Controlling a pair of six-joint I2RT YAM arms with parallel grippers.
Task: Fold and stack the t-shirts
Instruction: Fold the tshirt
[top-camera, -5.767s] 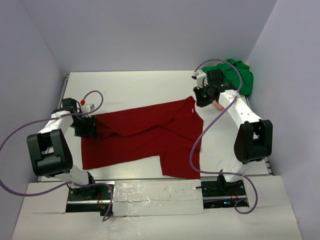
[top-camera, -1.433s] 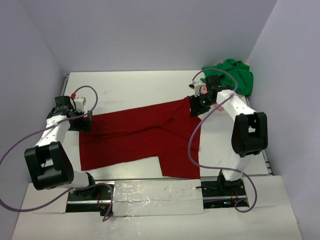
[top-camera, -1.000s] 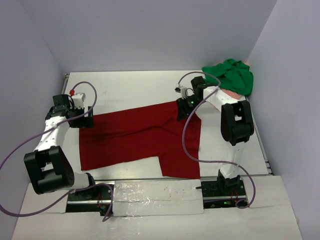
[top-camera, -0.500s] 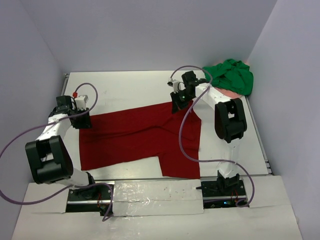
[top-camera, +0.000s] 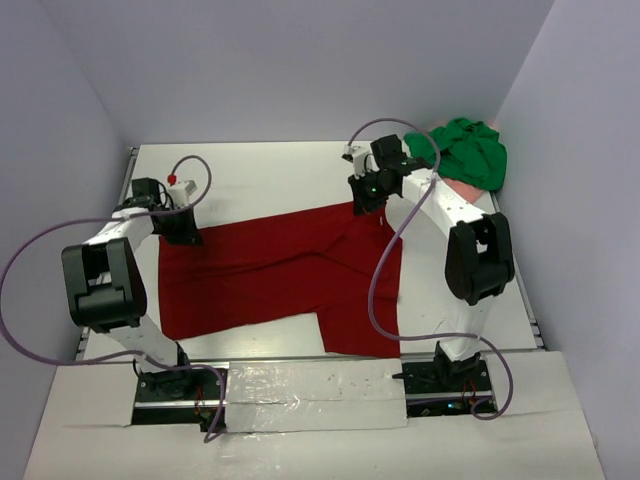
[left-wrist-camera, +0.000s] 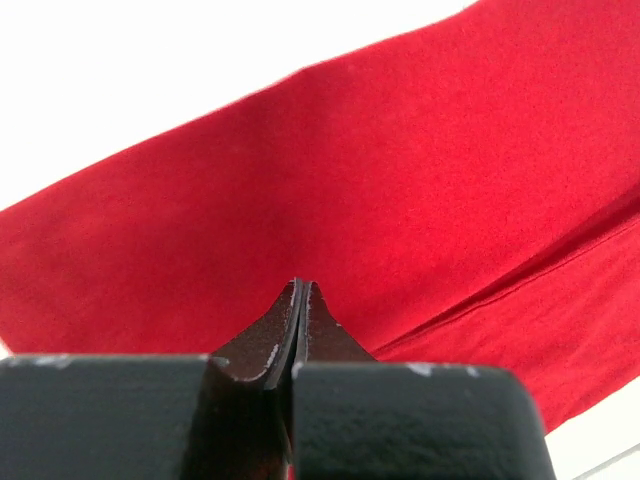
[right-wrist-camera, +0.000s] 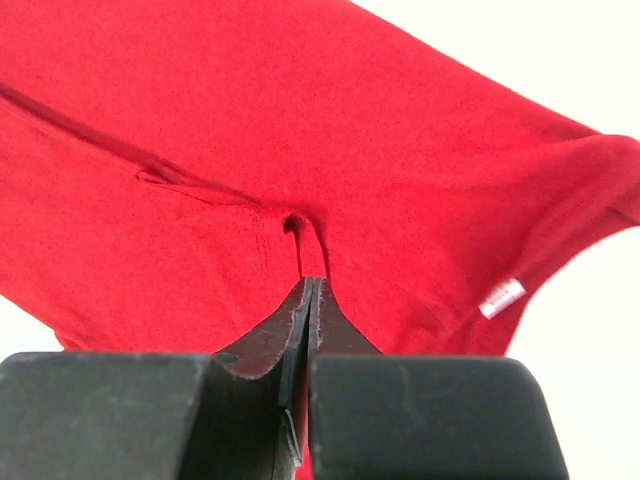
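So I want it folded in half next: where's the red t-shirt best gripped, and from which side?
Pinch the far edge of the red t-shirt near each end, coming from above. It lies flat and spread, so that edge lifts evenly; the right gripper hovers empty above the shirt.

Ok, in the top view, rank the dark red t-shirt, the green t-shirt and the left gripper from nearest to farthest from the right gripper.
1. dark red t-shirt: directly at the right gripper, which hovers closed over it.
2. green t-shirt: heaped in the far right corner.
3. left gripper: far over on the left, at the red shirt's far left corner.
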